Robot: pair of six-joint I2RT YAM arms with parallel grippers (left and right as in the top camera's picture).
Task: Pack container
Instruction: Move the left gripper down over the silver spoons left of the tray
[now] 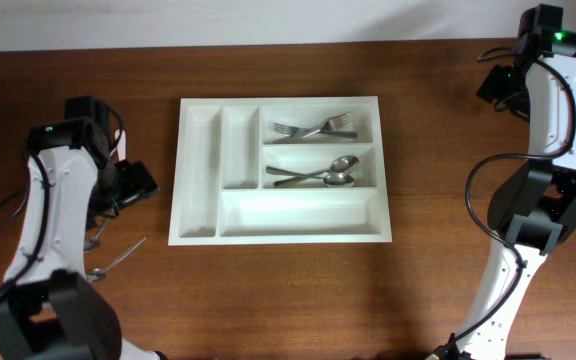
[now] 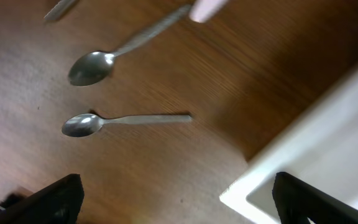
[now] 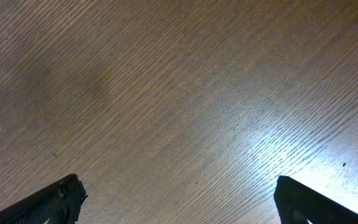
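At the middle of the table (image 1: 428, 300) the tray (image 1: 196, 170) was seen from overhead, lying flat, its long sides parallel to the far edge and set back from it by a band of bare wood. Open wood was left on every side of it, widest toward the right. Two forks (image 1: 313, 128) were held in the upper right compartment and two spoons (image 1: 313, 176) in the one below it. Left of the tray and apart from it, the left gripper (image 1: 133, 186) was held over the wood. A loose spoon (image 1: 120, 257) lay nearer the front edge, and a second spoon (image 1: 93, 238) was partly hidden beside the arm. The right gripper (image 1: 496, 88) was placed near the far right corner, well apart from the tray.

From the left wrist two loose spoons were shown whole, as overhead could not: one level, one slanted above it, the two apart. A blurred handle at the top edge could not be made out. A corner of the tray's rim was caught at the right. The jaws were released, spread wide over bare wood.

From the right wrist only wood grain and a patch of glare (image 3: 278, 155) were shown, with the jaws likewise spread wide.
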